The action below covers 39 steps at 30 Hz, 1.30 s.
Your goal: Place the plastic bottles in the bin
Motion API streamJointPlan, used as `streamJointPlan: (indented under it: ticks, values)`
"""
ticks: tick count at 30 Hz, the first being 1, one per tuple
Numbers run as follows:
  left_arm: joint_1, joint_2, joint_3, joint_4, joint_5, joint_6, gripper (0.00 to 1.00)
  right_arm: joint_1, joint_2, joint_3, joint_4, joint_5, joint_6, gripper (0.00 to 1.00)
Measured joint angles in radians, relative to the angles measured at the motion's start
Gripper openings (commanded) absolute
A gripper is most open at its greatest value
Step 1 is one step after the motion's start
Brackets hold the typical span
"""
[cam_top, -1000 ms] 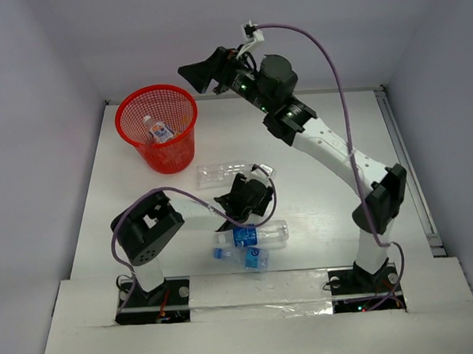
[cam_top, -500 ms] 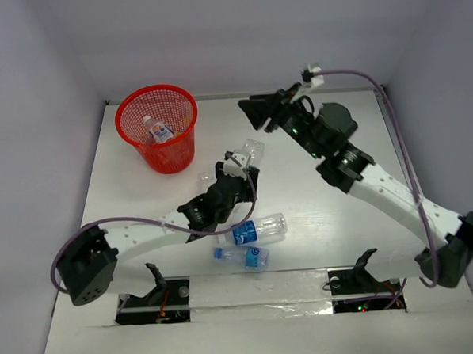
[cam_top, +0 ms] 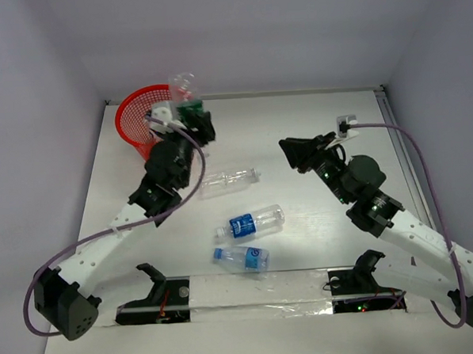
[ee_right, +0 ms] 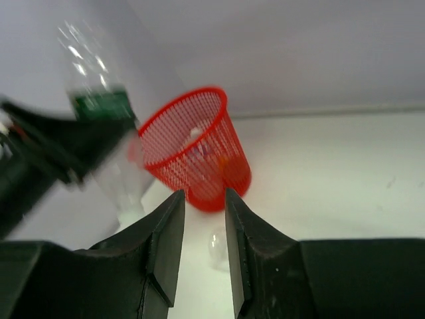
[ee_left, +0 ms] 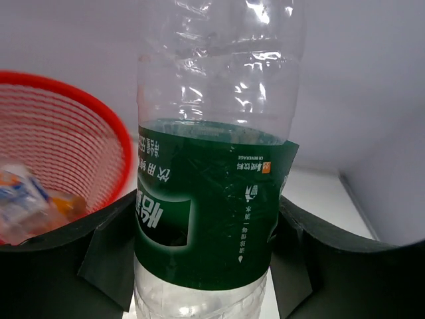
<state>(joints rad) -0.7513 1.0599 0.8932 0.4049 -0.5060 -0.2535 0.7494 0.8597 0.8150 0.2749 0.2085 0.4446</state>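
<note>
The white table (cam_top: 337,124) carries two arms. The left arm (cam_top: 120,231) stretches far toward the back left corner. The right arm (cam_top: 406,231) lies low on the right side, with its gripper pointing toward the middle. The red mesh bin (cam_top: 134,123) stands at the back left, partly hidden by the left arm. The left gripper (cam_top: 192,120) is clamped on a green-label bottle (ee_left: 212,133), a finger on each side of the label. It holds the bottle upright, raised just beside the bin's right rim. The right gripper (ee_right: 203,199) is empty, its fingers a narrow gap apart, and faces the bin from well away. Three bottles lie on their sides mid-table: a clear bottle (cam_top: 230,179) with no label, a blue-label bottle (cam_top: 251,223) nearer the arms' bases, and a second blue bottle (cam_top: 242,257) nearest the front edge. One more bottle (ee_left: 20,196) lies inside the bin.
</note>
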Motion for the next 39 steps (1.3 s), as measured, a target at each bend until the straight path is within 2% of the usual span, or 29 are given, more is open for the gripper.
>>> streamJointPlan:
  ticks: [6,13,17,25,30,34,37,38,39]
  values:
    - [0.308,0.069,0.133,0.013,0.037,-0.101,0.60,0.000,-0.031,-0.154,-0.017,-0.048,0.063,0.35]
    - [0.476,0.256,0.324,0.016,0.056,-0.097,0.61,0.000,-0.104,-0.218,-0.026,-0.103,0.087,0.35]
    - [0.554,0.335,0.352,0.010,0.051,-0.069,0.65,0.000,-0.129,-0.238,-0.025,-0.123,0.094,0.35]
    - [0.607,0.386,0.287,0.025,0.033,0.021,0.76,0.000,-0.111,-0.243,-0.031,-0.167,0.086,0.36]
    - [0.607,0.386,0.250,0.048,0.030,0.060,0.88,0.000,-0.055,-0.243,-0.064,-0.211,0.083,0.36]
    - [0.607,0.386,0.245,0.045,0.033,0.066,0.89,0.000,-0.049,-0.243,-0.089,-0.227,0.082,0.36]
    - [0.607,0.371,0.245,0.031,0.063,0.053,0.85,0.000,-0.047,-0.242,-0.111,-0.235,0.072,0.20]
    - [0.607,0.362,0.245,0.023,0.082,0.042,0.84,0.000,-0.044,-0.241,-0.120,-0.240,0.070,0.11]
    - [0.607,0.347,0.245,0.010,0.109,0.027,0.79,0.000,-0.038,-0.238,-0.133,-0.244,0.066,0.08]
